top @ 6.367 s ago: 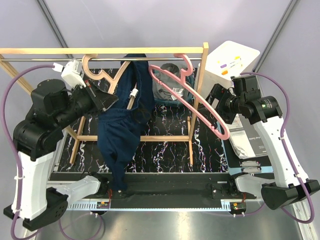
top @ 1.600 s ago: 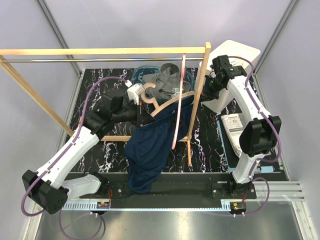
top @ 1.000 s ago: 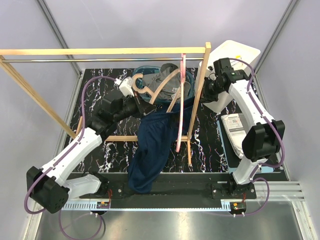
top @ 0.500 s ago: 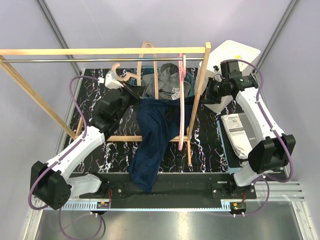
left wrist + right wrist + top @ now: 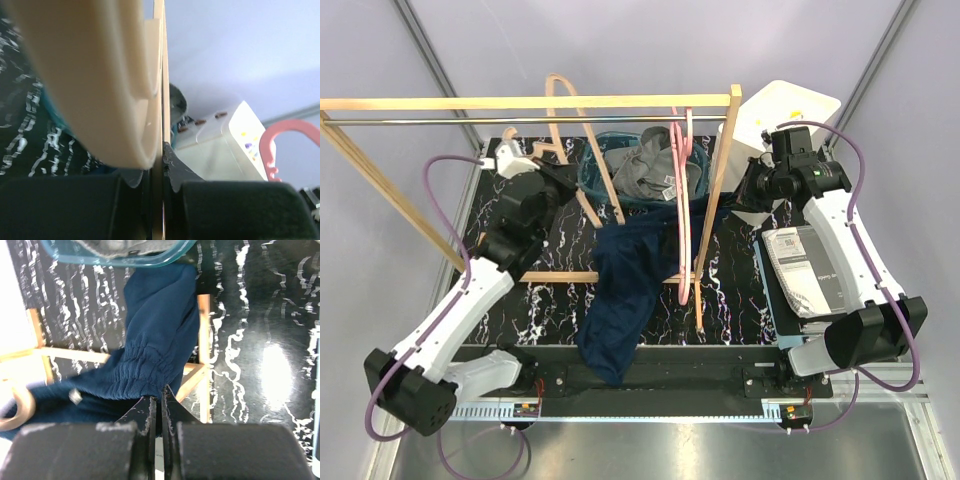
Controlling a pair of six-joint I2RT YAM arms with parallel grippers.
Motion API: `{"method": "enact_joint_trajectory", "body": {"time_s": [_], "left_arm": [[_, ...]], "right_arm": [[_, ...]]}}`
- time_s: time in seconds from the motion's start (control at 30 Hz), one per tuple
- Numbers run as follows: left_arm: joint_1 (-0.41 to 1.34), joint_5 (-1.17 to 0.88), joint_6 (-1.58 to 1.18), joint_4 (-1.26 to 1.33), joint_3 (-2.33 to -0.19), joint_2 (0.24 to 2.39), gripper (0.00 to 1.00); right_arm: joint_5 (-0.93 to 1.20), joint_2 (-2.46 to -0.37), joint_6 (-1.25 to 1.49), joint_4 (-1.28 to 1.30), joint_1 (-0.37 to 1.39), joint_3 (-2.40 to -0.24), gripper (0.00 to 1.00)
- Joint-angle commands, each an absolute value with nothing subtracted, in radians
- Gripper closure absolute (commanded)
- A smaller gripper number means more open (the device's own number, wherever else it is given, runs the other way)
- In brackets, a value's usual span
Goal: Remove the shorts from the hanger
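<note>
The shorts (image 5: 625, 285) hung over the rack's lower rail (image 5: 560, 277), left of the right pincer (image 5: 738, 198); a second pair (image 5: 645, 165) lay in the basket (image 5: 592, 172), right of the left pincer (image 5: 560, 178) and its hanger (image 5: 560, 80).

Plain pale lilac walls (image 5: 620, 50) with grey corner struts (image 5: 427, 50) enclose a black, white-veined table (image 5: 745, 290). A wooden rack (image 5: 520, 102) with a metal rail (image 5: 420, 121) stands on it, and a white box (image 5: 790, 105) sits at the far right. Soft light glares off the table.

Black fingers (image 5: 176, 172) closed on a thin wooden hanger (image 5: 100, 85), blurred at close range; white box (image 5: 220, 145) and pink hook (image 5: 265, 147) behind.
</note>
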State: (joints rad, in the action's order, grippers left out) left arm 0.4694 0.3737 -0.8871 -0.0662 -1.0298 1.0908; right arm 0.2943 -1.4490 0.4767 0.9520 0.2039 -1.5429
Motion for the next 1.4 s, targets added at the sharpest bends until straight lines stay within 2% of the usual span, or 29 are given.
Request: {"method": "enact_joint_trajectory", "body": {"time_s": [0.0,0.1,0.2,0.37,0.53,0.67,0.77,0.8,0.9,0.93,1.03,1.07,1.13,1.37], "left_arm": [[0.436,0.497,-0.812,-0.214,-1.185,1.064,1.00],[0.436,0.537,-0.787,-0.418,-1.317,1.097,1.00],[0.434,0.522,-0.787,-0.451,-1.325,1.082,1.00],[0.436,0.379,-0.816,-0.443,-1.234,0.978,1.00],[0.436,0.224,-0.876,-0.463,-1.073,0.838,1.00],[0.434,0.169,-0.881,-0.514,-1.039,0.727,1.00],[0.436,0.131,-0.850,-0.566,-1.054,0.692,1.00],[0.436,0.098,-0.838,-0.606,-1.066,0.699,1.00],[0.434,0.043,-0.815,-0.666,-1.092,0.713,1.00],[0.436,0.031,-0.819,-0.667,-1.088,0.710,1.00],[0.434,0.014,-0.839,-0.667,-1.069,0.698,1.00],[0.436,0.012,-0.839,-0.667,-1.069,0.696,1.00],[0.436,0.005,-0.836,-0.669,-1.075,0.699,1.00],[0.436,-0.052,-0.856,-0.667,-1.086,0.742,1.00]], "right_arm": [[0.187,-1.411,0.492,0.945,0.193,-1.597,1.00],[0.173,-1.422,0.495,0.957,0.189,-1.637,1.00],[0.179,-1.433,0.512,0.959,0.187,-1.666,1.00],[0.192,-1.450,0.551,0.960,0.178,-1.756,1.00],[0.192,-1.485,0.604,0.969,0.144,-1.948,1.00],[0.219,-1.567,0.660,1.002,0.109,-2.120,1.00],[0.207,-1.691,0.647,1.109,0.104,-2.363,1.00],[0.183,-1.738,0.615,1.159,0.103,-2.570,1.00],[0.175,-1.899,0.588,1.328,0.089,-2.951,1.00],[0.176,-1.908,0.589,1.338,0.089,-2.976,1.00],[0.192,-1.744,0.603,1.185,0.086,-2.742,1.00],[0.198,-1.697,0.609,1.128,0.084,-2.594,1.00],[0.146,-1.625,0.614,1.039,0.086,-2.518,1.00],[-0.032,-1.646,0.506,1.236,0.086,-2.815,1.00]]}}
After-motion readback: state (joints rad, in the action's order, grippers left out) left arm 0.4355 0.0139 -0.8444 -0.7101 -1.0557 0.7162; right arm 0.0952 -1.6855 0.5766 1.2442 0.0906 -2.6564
